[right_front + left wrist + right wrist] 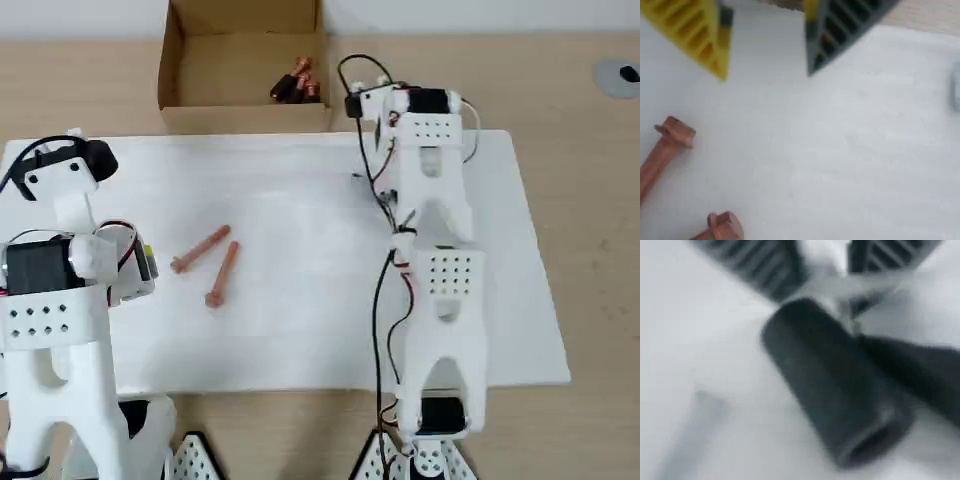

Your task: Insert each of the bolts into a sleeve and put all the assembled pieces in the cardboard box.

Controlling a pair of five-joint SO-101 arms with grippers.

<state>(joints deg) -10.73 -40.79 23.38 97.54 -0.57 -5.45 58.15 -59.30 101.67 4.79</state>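
Note:
Two copper bolts (202, 248) (223, 273) lie side by side on the white mat (300, 330), left of centre. My left gripper (140, 270) hangs just left of them, open, with nothing between its yellow and black fingers. In the left wrist view the gripper (766, 72) is over bare mat, and both bolt heads (675, 132) (724, 226) are close by. My right gripper (827, 295) is shut on one end of a black sleeve (835, 390). The right arm (432, 190) stretches over the mat's right side towards the cardboard box (175, 70).
Assembled copper-and-black pieces (297, 83) lie in the box's right part. A second dark shape (920, 375) lies beside the sleeve, too blurred to name. Bare mat spreads between the bolts and the right arm. Wooden tabletop (580, 200) surrounds the mat.

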